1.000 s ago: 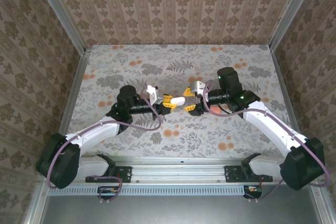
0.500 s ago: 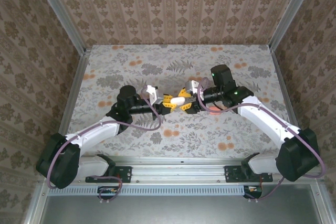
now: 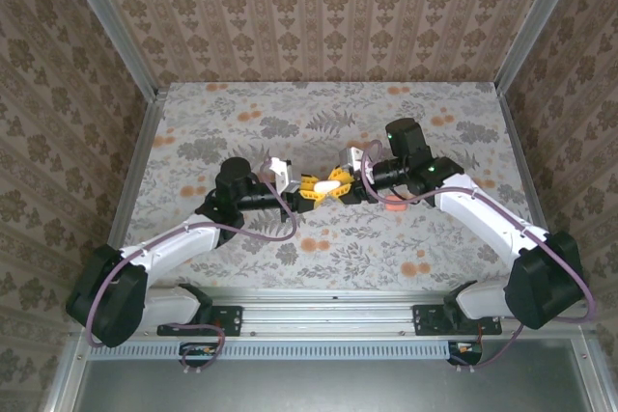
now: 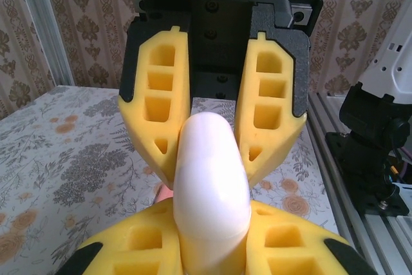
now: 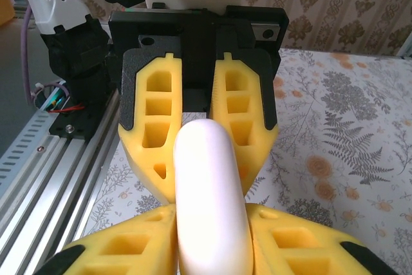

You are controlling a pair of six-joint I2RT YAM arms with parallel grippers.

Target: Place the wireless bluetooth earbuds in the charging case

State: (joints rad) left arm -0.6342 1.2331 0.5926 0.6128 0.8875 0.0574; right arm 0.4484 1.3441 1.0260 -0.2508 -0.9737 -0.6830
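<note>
1. Left gripper [image 3: 311,187] is pinching one end of the white pill-shaped plastic charging case [image 3: 333,184]. At the bottom of the left wrist view its yellow ribbed fingers [image 4: 129,249] are pressing on both flanks.
2. Right gripper [image 3: 352,183] is reaching in from the opposite side and closing around the other end. Low in the right wrist view its own yellow fingers [image 5: 290,243] are closing on the case with no gap you can make out.
3. You are seeing the case near the middle of the top view, lifted off the floral-print tablecloth [image 3: 241,113] and bridging the two sets of fingertips.
4. Its long axis is running left to right across that frame, tipping slightly upward toward the right, so each gripper is meeting the case end-on.
5. Neither arm is sitting nearer: the case is lying between them, shared.
6. You are probably heading into a hand-over or a pull to open the lid, and either is depending on staying along that shared axis. The smooth rounded shell is likely to slip under a sideways tug.
7. You cannot tell from these views where the lid seam is facing.
</note>
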